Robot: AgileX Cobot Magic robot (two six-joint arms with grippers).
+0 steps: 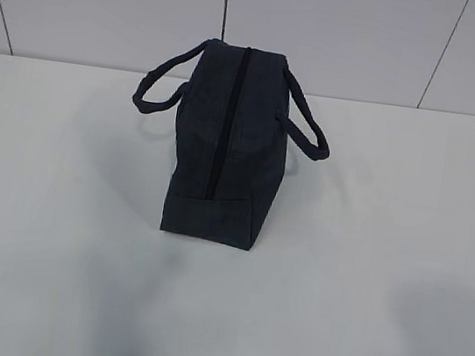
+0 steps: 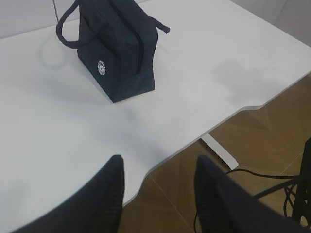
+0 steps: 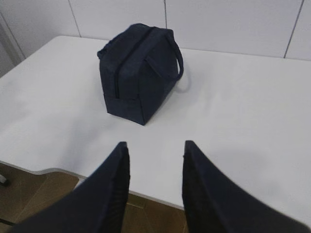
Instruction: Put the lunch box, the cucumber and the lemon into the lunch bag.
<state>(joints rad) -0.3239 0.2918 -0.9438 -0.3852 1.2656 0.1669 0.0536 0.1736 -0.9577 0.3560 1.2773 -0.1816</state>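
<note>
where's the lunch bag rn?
Exterior view: the lunch bag stands upright mid-table, slightly left of centre, near the back wall, zipper closed.

A white table (image 1: pixel 359 319) with a wavy front edge carries one thing: the dark navy lunch bag (image 1: pixel 222 158). It stands upright, zipper shut, toward twelve o'clock of the tabletop's centre, its handles drooping to nine and three o'clock.

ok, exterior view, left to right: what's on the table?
Left handle → bag body, zipper running down its middle → right handle. Nothing else shows on the table; no claws in this view.
</note>
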